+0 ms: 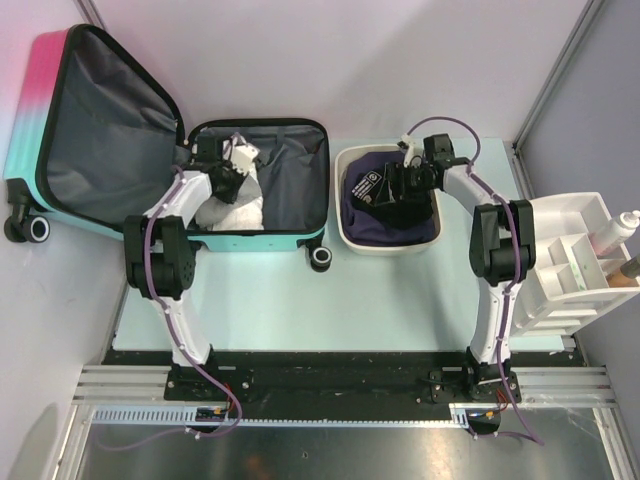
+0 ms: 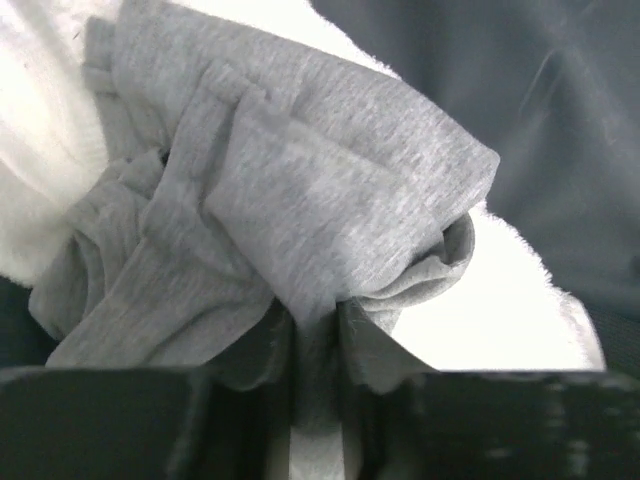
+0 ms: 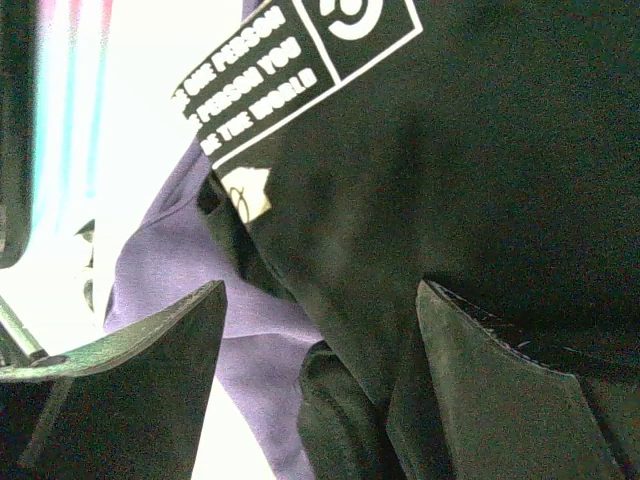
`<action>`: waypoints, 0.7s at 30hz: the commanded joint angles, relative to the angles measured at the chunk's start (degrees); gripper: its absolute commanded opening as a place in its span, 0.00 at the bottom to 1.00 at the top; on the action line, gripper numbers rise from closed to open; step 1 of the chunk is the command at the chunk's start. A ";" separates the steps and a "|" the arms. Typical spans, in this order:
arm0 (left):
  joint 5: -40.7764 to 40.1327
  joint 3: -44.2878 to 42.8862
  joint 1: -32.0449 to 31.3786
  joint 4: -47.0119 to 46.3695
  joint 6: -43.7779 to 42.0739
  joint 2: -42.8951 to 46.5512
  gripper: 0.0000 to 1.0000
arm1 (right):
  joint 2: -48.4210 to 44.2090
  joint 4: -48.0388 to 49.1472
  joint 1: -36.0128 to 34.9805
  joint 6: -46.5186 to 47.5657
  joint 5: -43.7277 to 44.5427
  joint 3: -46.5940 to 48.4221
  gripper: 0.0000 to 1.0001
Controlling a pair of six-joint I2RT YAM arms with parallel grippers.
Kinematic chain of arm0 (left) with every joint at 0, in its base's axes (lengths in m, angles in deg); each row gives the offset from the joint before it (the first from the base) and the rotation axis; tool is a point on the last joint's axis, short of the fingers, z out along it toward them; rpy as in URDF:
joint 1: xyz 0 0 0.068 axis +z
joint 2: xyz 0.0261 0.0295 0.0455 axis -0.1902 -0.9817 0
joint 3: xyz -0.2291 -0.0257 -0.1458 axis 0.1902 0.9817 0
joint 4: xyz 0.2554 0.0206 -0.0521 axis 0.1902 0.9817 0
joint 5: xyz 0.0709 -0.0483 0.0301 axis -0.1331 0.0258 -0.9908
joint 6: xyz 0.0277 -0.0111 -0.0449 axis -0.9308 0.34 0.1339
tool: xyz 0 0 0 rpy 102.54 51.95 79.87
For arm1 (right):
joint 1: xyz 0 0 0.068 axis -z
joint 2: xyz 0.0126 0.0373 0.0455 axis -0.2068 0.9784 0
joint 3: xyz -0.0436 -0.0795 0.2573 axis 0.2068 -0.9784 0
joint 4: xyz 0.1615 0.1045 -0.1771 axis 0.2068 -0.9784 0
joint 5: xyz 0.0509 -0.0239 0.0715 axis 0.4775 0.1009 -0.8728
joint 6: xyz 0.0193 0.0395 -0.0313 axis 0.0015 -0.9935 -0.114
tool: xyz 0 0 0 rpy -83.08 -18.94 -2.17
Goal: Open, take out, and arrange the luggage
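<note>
Pale teal desk (image 1: 350,300) in a white-walled booth. Princess suitcase (image 1: 100,140) wide open over at 10 to 11 o'clock, lid tipped back to the left, lower shell flat on the desk. Inside the shell, a white garment (image 1: 232,207) and a grey jersey garment (image 2: 330,200), bunched together. Left fingers (image 2: 120,425) down in that shell, pressed together on a fold of the grey one.

White tub (image 1: 341,198) at 1 o'clock, just beside the case, holding a purple garment (image 3: 170,270) with a black printed T-shirt (image 3: 480,150) on top. Right fingers (image 3: 140,390) spread wide over the black shirt, gripping nothing. White compartment organiser (image 1: 575,260) at 3 o'clock with a bottle or two, hard to make out.

Worries from here: only a thin fold pinched, so a real chance of it slipping out mid-lift. Also lying on top of the white piece, so maybe dragging both out at once, or snagging on the shell rim. Right arm moving over the tub as well, so a possible bump at drop-off.
</note>
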 commanded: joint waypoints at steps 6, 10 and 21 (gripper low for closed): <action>11.08 -4.91 2.02 1.16 4.91 9.45 0.00 | -8.20 9.56 0.01 -10.99 -8.71 3.09 0.86; 16.09 -6.67 1.84 1.33 7.98 12.18 0.00 | -7.94 14.41 -1.57 -17.86 -11.35 4.67 0.87; 22.52 -16.15 -7.29 1.25 15.46 11.84 0.00 | -4.25 29.17 -2.72 -43.18 -18.56 6.34 1.00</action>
